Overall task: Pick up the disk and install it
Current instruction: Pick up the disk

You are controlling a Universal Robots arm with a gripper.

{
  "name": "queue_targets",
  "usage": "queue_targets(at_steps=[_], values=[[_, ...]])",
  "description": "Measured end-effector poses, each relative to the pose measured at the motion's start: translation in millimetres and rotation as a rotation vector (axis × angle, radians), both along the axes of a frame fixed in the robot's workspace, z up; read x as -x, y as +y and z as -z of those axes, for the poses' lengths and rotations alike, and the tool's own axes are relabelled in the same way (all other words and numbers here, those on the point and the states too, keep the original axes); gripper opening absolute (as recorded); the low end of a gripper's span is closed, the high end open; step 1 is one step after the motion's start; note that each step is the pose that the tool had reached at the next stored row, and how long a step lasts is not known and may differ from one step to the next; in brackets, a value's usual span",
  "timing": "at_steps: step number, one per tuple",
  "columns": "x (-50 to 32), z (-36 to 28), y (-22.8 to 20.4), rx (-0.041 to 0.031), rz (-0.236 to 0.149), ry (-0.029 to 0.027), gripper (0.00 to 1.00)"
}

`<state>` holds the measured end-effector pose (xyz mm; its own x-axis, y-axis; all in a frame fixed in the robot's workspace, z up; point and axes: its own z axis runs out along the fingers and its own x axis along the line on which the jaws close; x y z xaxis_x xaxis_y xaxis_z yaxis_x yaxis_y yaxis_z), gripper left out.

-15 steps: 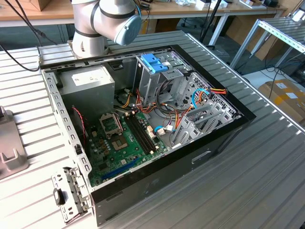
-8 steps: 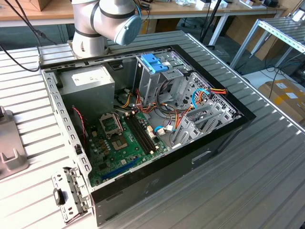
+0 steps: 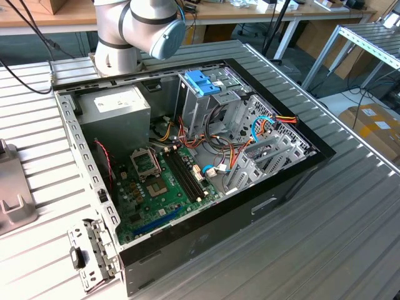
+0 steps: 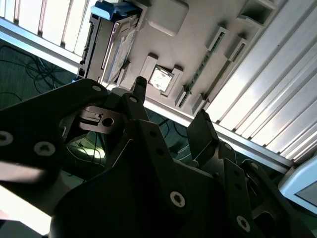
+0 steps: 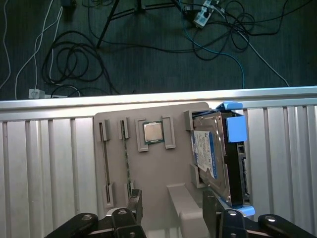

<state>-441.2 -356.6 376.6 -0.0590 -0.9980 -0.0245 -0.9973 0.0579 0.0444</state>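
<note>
Ribbed table point(image 3: 337, 237): one. The fixture tray sits close to its edge, so I judge that a hard nudge could push the tray off.
Computer case point(image 3: 206, 244): one, open-topped, in the middle of the exterior view.
Robot arm point(image 3: 137, 28): one, at the top of the exterior view, behind the case.
Power supply point(image 3: 115, 109): one, in the upper left of the case.
Drive cage point(image 3: 203, 84): one, upright with a blue plastic top, in the upper middle of the exterior view. The bay looks narrow, so a disk entering askew would likely jam on its rails.
Loose cables point(image 3: 275, 122): several, too tangled to count, just beside the cage. They could snag a carried disk.
Fixture tray point(image 5: 158, 168): one, grey, lying flat on the table. If the disk binds in its slot, the tray may lift with it.
Disk point(image 5: 213, 158): one, standing on edge and leaning slightly in the slot at one end of the tray, its blue rail point(image 5: 235, 129) on the outer side. Its smooth metal faces could slip or tip under an off-centre pinch.
Gripper point(image 5: 172, 208): one, jaws spread with nothing between them, above the tray and apart from the disk. It is lined up nearer the tray's raised block than the disk.
Narrow slots point(image 5: 104, 163): two. I cannot tell what they hold.
Processor chip point(image 5: 152, 132): one, seated in the tray between the slots and the disk.
</note>
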Motion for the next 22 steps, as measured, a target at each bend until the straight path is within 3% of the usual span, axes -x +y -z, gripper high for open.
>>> queue_targets(at_steps=[22], values=[[0.6, 3.7, 0.3, -0.0001, 0.0, 0.0, 0.6]])
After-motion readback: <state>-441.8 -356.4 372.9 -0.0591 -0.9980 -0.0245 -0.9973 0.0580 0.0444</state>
